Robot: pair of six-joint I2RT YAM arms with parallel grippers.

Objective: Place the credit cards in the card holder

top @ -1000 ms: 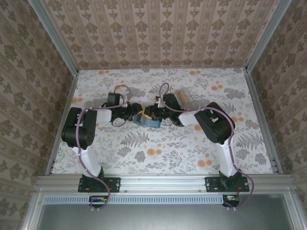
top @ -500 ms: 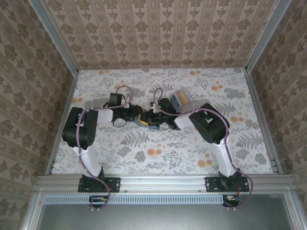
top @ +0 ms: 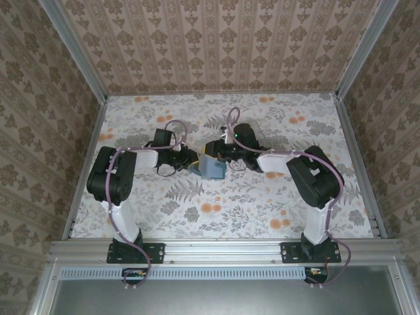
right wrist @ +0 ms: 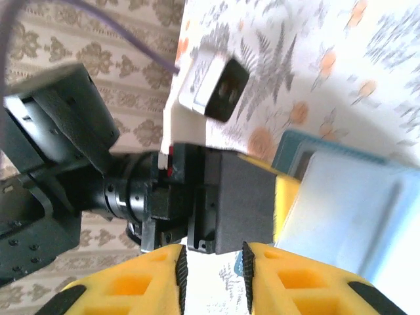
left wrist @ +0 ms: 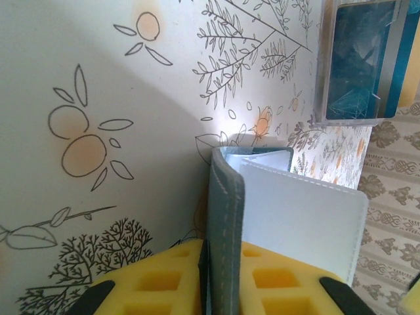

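Teal card holder [left wrist: 226, 190] is getting pinched along its edge by the left gripper [left wrist: 223, 259], flaps hanging open booklet-style. The right gripper [right wrist: 213, 266] is hovering just beside it, pads apart, gripping nothing. The credit cards [left wrist: 357, 62] are lying further ahead of the left gripper.

Credit cards [left wrist: 354, 65] cut by top edge; card holder [left wrist: 226, 210] base hidden inside left tool [left wrist: 222, 266].

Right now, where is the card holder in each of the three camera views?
Top external: card holder at picture centre.
Left wrist: card holder bottom centre, edge-on.
Right wrist: card holder lower right.
Shared landmark: the floral table.
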